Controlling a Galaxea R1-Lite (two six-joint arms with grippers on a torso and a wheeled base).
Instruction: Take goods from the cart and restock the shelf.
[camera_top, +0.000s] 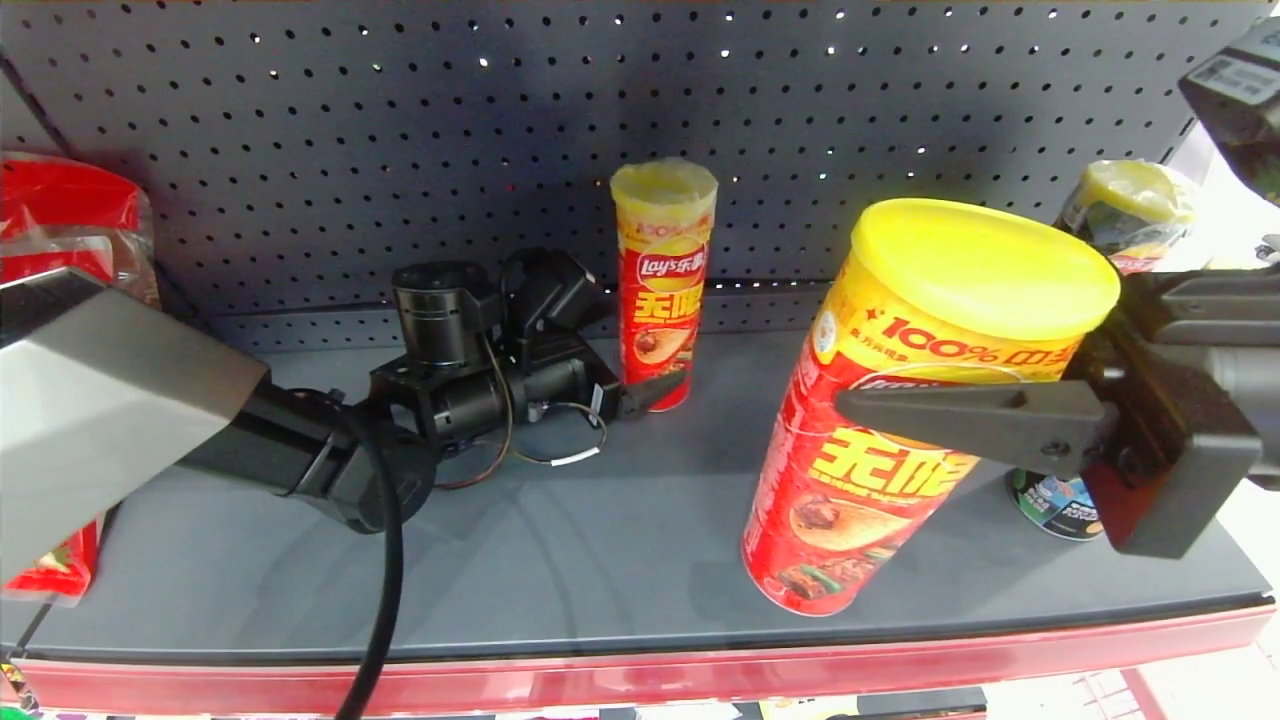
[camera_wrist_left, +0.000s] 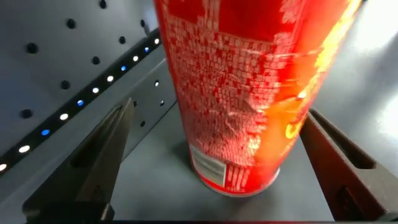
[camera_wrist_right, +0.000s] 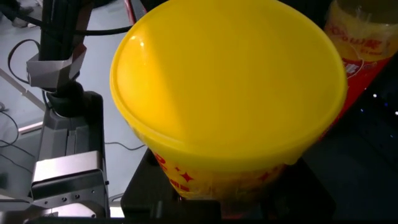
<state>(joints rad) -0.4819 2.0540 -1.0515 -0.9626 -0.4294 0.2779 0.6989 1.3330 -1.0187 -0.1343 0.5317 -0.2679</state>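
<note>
Right jaws: closed on the near chip can (camera_top: 870, 500), with one finger (camera_top: 960, 415) lying across its red label just below the yellow lid (camera_top: 985, 265). The can is tilted at lower right of the head view, above the front of the shelf (camera_top: 560, 560); whether its base touches cannot be told.

Left jaws: wide, either side of a second chip can (camera_top: 660, 290), with gaps visible in the left wrist view. This can stands upright at frame centre, near the pegboard back panel (camera_top: 400, 150).

A dark-labelled can (camera_top: 1130, 215) stands at upper right, and red packets (camera_top: 60, 210) are at far left.
</note>
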